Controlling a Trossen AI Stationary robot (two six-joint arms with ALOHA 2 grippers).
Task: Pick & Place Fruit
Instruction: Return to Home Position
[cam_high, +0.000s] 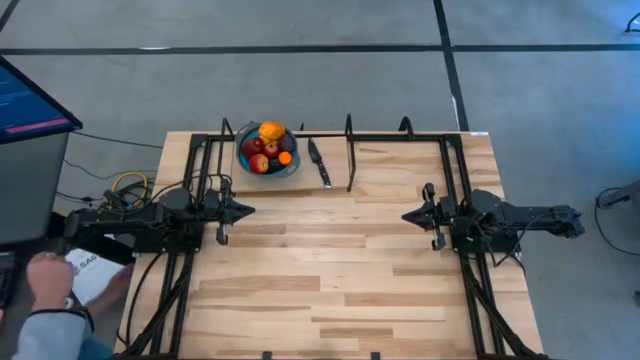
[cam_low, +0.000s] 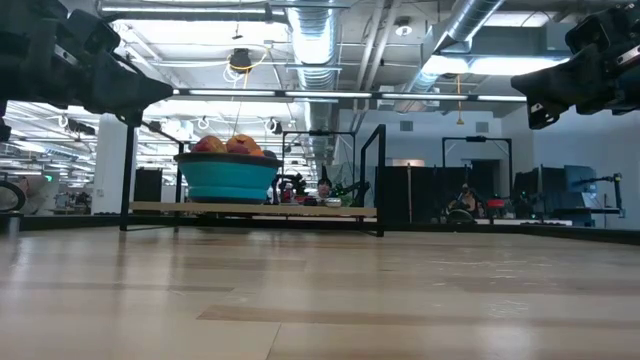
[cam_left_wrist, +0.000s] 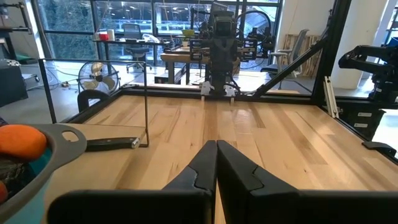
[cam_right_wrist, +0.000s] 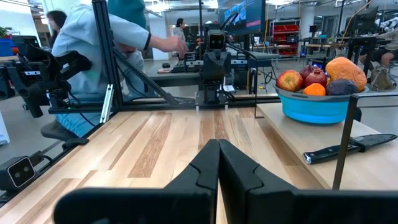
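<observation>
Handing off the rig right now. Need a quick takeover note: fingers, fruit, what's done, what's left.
Left gripper: fingers shut, empty, raised above the table on its left side.
Right gripper: fingers shut, empty, facing it from the right side.
Fruit: piled in the blue bowl on the shelf at the far edge. The black knife lies beside the bowl.
Done: no fruit shows on the table top, so placing looks finished.
Left: probably only parking the arms. A person's hand is near the left arm's base.

Dark jointed arms (cam_high: 520, 218), black jaws (tapered)
</observation>
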